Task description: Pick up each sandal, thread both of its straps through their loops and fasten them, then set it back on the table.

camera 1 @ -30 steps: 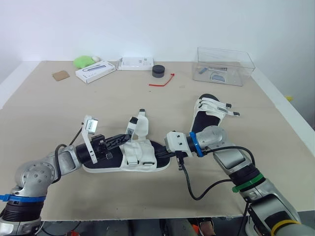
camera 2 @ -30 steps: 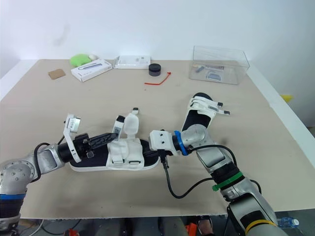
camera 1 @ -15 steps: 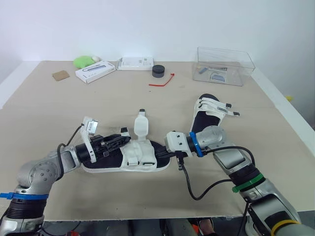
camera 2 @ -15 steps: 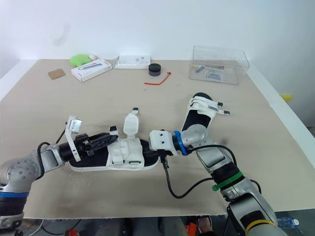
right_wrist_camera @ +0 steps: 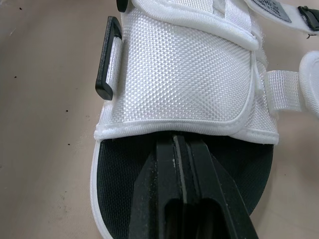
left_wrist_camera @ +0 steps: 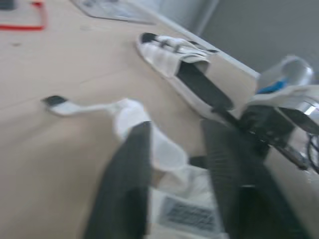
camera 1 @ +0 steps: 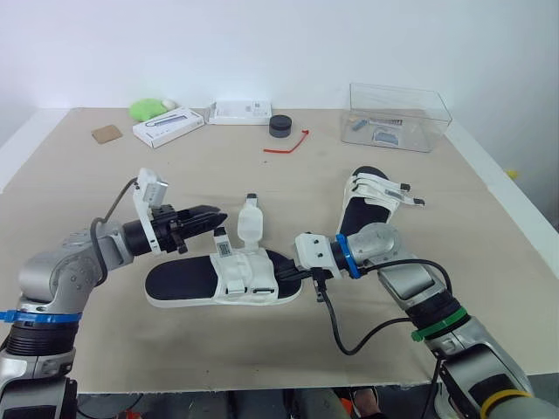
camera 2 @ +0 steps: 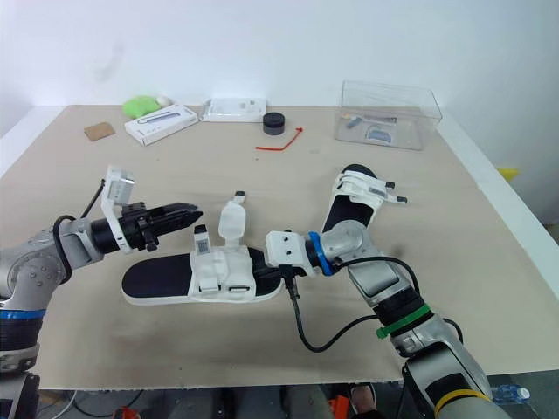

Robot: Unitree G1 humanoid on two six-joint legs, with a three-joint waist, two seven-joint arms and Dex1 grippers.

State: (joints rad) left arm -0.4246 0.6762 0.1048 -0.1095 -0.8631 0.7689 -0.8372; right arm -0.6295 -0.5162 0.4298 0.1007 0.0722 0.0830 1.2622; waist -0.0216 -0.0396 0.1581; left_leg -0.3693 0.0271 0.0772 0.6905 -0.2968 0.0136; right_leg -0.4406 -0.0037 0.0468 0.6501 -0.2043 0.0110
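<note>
The left arm reaches in from the left edge of the head view, forearm raised, its left pincer [camera 1: 206, 216] open and empty in the air, pointing toward an upright white strap [camera 1: 249, 223] just beyond its tips. The right arm bends in from the lower right, its right pincer [right_wrist_camera: 180, 144] closed, pressed on the black footbed under the white upper. The sandal [camera 1: 188, 284] lies low at centre on the surface [camera 1: 105, 183]; the second sandal [camera 1: 371, 199] lies right of centre. Half a second ago the left pincer lay low over the heel; now it has lifted clear.
</note>
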